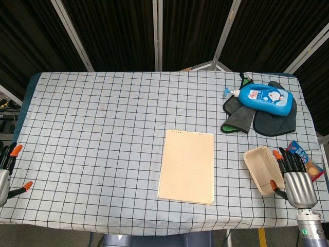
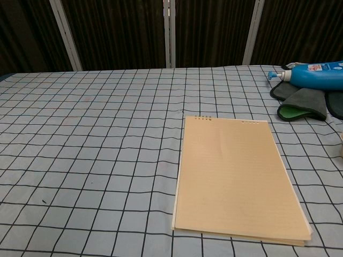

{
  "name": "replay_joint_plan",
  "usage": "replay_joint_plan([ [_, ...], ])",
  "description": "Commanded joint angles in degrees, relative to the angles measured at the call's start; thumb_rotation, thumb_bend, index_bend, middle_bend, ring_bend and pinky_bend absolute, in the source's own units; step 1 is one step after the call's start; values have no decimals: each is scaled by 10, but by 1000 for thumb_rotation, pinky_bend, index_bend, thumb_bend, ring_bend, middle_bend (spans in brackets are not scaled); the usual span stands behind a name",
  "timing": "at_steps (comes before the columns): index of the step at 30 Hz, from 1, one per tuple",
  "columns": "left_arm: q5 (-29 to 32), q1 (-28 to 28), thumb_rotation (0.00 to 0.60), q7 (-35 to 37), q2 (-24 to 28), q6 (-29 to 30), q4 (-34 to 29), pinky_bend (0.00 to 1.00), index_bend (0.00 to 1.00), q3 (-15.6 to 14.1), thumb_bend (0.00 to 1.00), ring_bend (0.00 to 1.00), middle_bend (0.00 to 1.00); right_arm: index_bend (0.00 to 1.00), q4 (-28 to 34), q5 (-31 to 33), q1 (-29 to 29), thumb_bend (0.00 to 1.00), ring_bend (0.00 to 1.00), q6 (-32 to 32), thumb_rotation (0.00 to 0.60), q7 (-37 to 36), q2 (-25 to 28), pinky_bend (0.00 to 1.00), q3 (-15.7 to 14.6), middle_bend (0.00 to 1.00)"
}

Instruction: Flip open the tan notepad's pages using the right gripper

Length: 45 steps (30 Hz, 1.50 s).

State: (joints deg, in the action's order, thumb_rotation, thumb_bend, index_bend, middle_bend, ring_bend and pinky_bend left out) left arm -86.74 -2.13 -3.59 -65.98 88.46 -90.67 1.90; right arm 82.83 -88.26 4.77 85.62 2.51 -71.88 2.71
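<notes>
The tan notepad (image 1: 186, 165) lies flat and closed on the checked tablecloth, near the table's front centre; the chest view shows the notepad (image 2: 236, 176) filling the lower right. My right hand (image 1: 296, 177) hovers at the front right edge, fingers apart and pointing away from me, holding nothing, well to the right of the pad. My left hand (image 1: 7, 172) shows only partly at the far left edge, fingers spread with nothing in them. Neither hand appears in the chest view.
A small beige tray (image 1: 263, 170) sits just left of my right hand. A blue bottle (image 1: 264, 98) lies on dark grey cloths (image 1: 259, 117) at the back right. A snack packet (image 1: 304, 157) lies by the right edge.
</notes>
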Motion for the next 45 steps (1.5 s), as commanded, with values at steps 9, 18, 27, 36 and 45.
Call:
replay_joint_plan([
  [9,1,-1,600,-6,-1,0,-1,0,0,1,10,0,0,0,5,-11,0,245,0,0,600,-3,1,0,-7,0],
  [18,3,-2,600,1,1,0,-2,0,0,4,10,0,0,0,24,-38,2,158,0,-8,600,-7,1,0,-28,0],
  [27,7,-2,600,-1,1,0,-4,0,0,6,10,0,0,0,57,-108,2,122,0,-33,600,28,-22,0,-87,0],
  [36,11,-2,600,1,2,-1,-6,0,0,8,11,0,0,0,43,-90,16,201,0,-87,600,69,-86,0,-86,0],
  [45,9,-1,600,6,5,3,-6,0,0,9,10,0,0,0,18,-67,29,262,0,-123,600,79,-131,0,-81,0],
])
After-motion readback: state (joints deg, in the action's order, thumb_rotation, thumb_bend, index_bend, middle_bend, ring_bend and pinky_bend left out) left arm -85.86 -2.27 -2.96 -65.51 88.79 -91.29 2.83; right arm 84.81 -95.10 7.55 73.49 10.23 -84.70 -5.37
